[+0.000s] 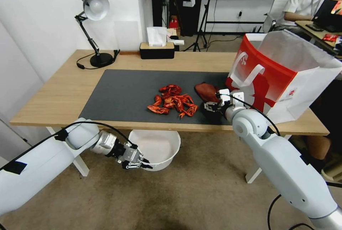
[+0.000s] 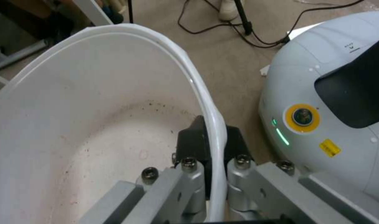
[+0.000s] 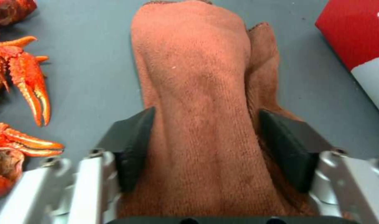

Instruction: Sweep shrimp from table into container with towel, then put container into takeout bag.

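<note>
From the head, the left gripper (image 1: 137, 161) holds the container (image 1: 156, 148) under the table (image 1: 64, 91) edge, shrimp (image 1: 173, 104) above. Left wrist: pinching the rim. Right wrist: right gripper (image 3: 206, 149) closing on towel (image 3: 197, 93); sweep low towards the shrimp beside it.

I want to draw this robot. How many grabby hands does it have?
2. The left gripper is below the table's front edge, pinching the white container's rim. The right gripper is on the grey mat, closing on the rust-red towel beside the shrimp.
</note>
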Available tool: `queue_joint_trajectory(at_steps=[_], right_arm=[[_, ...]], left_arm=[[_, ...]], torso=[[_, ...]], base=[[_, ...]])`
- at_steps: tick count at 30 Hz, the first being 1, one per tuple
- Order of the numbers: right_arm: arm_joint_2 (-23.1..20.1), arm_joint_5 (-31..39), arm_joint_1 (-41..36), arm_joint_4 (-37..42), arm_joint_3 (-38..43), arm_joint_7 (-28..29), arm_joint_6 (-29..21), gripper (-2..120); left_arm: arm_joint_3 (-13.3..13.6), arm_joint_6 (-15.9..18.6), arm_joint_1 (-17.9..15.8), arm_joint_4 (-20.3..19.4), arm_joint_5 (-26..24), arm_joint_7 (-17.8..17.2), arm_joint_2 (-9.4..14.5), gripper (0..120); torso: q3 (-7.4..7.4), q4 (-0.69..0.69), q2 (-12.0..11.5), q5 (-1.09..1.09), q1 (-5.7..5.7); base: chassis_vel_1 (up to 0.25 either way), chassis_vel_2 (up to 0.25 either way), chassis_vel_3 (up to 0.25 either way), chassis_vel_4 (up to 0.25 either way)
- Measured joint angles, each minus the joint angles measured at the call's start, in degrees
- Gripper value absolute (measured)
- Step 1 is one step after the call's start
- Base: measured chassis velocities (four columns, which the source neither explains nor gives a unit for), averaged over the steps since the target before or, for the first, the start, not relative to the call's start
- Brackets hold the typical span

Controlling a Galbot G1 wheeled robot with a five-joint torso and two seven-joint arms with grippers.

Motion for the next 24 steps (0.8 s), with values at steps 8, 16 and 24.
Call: queue_joint_trajectory(at_steps=[8, 16, 24], right_arm=[[-0.07, -0.1, -1.03, -0.08, 0.65, -0.65, 0.44, 34], [-0.43, 0.2, -1.35, 0.36, 1.01, -1.47, 0.44, 10], [-1.72, 2.88, -1.11, 0.43, 1.79, -5.66, 2.56, 9]], left_arm=[[-0.09, 0.03, 0.12, -0.03, -0.04, 0.04, 0.05, 0], [-0.34, 0.03, 0.3, -0.12, -0.04, 0.05, 0.19, 0], [-0.83, -0.06, 0.5, -0.14, -0.04, 0.05, 0.34, 0]], torso=[[-0.01, 0.0, 0.0, -0.01, 0.0], [0.0, 0.0, 0.0, 0.01, 0.0], [0.01, 0.0, -0.01, 0.02, 0.0]], base=[[0.0, 0.0, 0.0, 0.0], [0.0, 0.0, 0.0, 0.0], [0.0, 0.0, 0.0, 0.0]])
